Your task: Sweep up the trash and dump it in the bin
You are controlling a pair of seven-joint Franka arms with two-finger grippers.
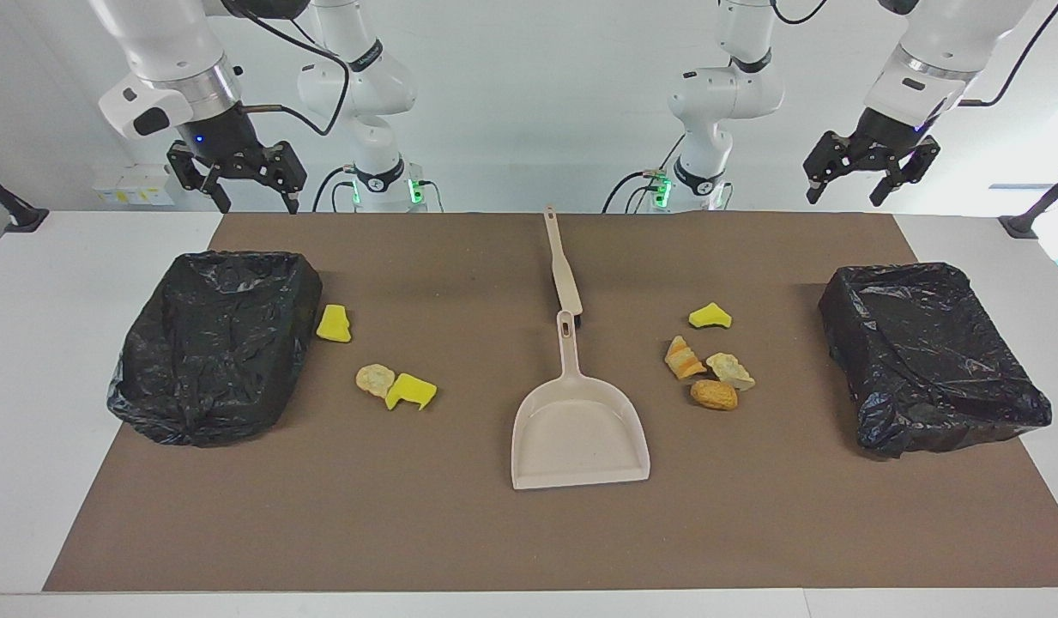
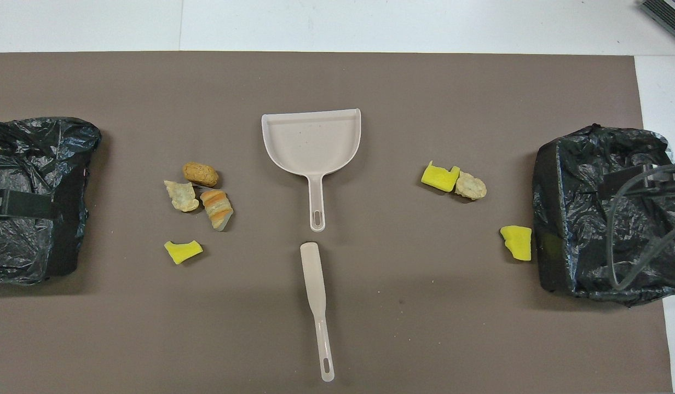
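Both tools wait raised w/ fingers apart, empty: right tool (image 1: 247,176) over its bin's (image 1: 211,343) edge, left tool (image 1: 872,167) near the other bin (image 1: 932,356). Brush (image 1: 563,266) nearest robots, then dustpan (image 1: 580,429); trash (image 1: 709,369) in two clusters beside them. Next: grab both handles squarely, I reckon. Bristles hidden.

No text, label, brand, number or sign can be read anywhere; the dark band on each arm's joint may bear lettering, but it cannot be made out.
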